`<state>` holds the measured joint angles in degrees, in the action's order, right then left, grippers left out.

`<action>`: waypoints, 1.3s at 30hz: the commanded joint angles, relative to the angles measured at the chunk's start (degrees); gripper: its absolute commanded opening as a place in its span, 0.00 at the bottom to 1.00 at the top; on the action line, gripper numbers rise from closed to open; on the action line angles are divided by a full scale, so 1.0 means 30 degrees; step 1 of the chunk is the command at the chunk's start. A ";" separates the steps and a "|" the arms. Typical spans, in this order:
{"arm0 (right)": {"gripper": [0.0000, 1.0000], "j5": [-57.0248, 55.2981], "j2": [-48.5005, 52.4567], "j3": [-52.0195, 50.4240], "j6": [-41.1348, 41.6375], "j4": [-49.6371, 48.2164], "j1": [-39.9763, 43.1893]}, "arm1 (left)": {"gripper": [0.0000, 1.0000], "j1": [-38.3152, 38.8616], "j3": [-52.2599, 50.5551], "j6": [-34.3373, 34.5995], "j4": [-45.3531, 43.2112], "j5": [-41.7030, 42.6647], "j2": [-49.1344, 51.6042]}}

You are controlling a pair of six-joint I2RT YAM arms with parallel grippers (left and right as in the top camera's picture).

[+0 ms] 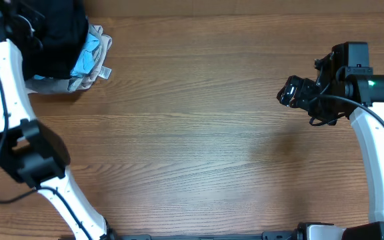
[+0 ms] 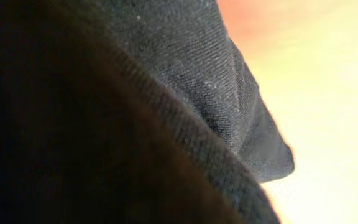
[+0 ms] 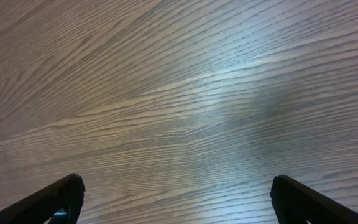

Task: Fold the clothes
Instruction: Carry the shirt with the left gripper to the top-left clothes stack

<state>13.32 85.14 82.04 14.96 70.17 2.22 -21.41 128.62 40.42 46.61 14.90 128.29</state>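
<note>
A pile of clothes sits at the table's far left corner: black fabric [image 1: 57, 37] on top, with a light-blue garment [image 1: 85, 61] and a beige garment [image 1: 91, 77] beneath it. My left gripper [image 1: 24, 28] is holding up the black fabric, and its fingers are hidden. The left wrist view is filled by black cloth [image 2: 185, 74] pressed close to the camera. My right gripper [image 1: 289, 91] is open and empty above bare wood at the right. Its two fingertips [image 3: 178, 199] stand wide apart in the right wrist view.
The wooden table [image 1: 199, 133] stretches between the two arms. The left arm's elbow [image 1: 25, 153] hangs over the left side. The right arm [image 1: 372, 147] runs along the right edge.
</note>
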 commanded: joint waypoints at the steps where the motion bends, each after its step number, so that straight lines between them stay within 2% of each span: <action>1: 1.00 0.0160 0.0022 -0.0109 -0.0138 -0.0007 0.0036 | 0.04 -0.0007 0.0255 0.0678 0.0124 -0.1144 0.1005; 6: 1.00 0.0168 0.0022 -0.0109 -0.0138 -0.0029 0.0036 | 0.04 -0.0022 0.0255 0.0393 0.1836 -0.2841 0.1741; 8: 1.00 0.0160 0.0022 -0.0109 -0.0138 -0.0036 0.0036 | 0.04 -0.0022 0.0255 -0.1290 0.1982 -0.2900 0.1676; 12: 1.00 0.0168 0.0036 -0.0109 -0.0138 -0.0036 0.0036 | 0.22 -0.0080 0.0262 -0.3854 0.2878 -0.2892 0.1392; 13: 1.00 0.0168 0.0036 -0.0109 -0.0138 -0.0058 0.0036 | 0.31 -0.0131 0.0262 -0.4386 0.3191 -0.2885 0.1275; 14: 1.00 0.0160 0.0036 -0.0109 -0.0138 -0.0087 0.0036 | 0.55 -0.0211 0.0262 -0.5173 0.3679 -0.2710 0.1064; 16: 1.00 0.0146 0.0036 -0.0109 -0.0146 -0.0102 0.0036 | 0.80 -0.0459 0.0262 -0.6819 0.4918 -0.2696 0.0503; 17: 1.00 0.0146 0.0036 -0.0109 -0.0146 -0.0160 0.0036 | 0.88 -0.0780 0.0262 -0.7563 0.5887 -0.3009 -0.0015; 19: 1.00 0.0146 0.0036 -0.0109 -0.0146 -0.0248 0.0036 | 0.95 -0.1144 0.0262 -0.7563 0.6659 -0.3599 -0.0525; 29: 1.00 0.0153 0.0036 -0.0109 -0.0138 -0.0466 0.0036 | 0.99 -0.3198 0.0262 -1.0499 0.9500 -0.3468 -0.4182; 32: 1.00 0.0153 0.0036 -0.0109 -0.0138 -0.0474 0.0036 | 0.97 -0.2987 0.0262 -1.4061 0.8750 -0.0219 -0.5260; 33: 1.00 0.0160 0.0036 -0.0109 -0.0138 -0.0517 0.0036 | 0.96 -0.2652 0.0262 -1.6458 0.7898 0.1421 -0.5588; 36: 1.00 0.0153 0.0036 -0.0109 -0.0138 -0.0539 0.0036 | 0.96 -0.1902 0.0255 -1.8032 0.6171 0.0831 -0.5399; 39: 1.00 0.0146 0.0036 -0.0109 -0.0138 -0.0517 0.0036 | 0.96 -0.1217 0.0255 -1.8425 0.4845 -0.1129 -0.4626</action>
<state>13.32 85.14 81.95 14.94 68.82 2.22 -27.03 128.86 -7.77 62.96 13.82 112.38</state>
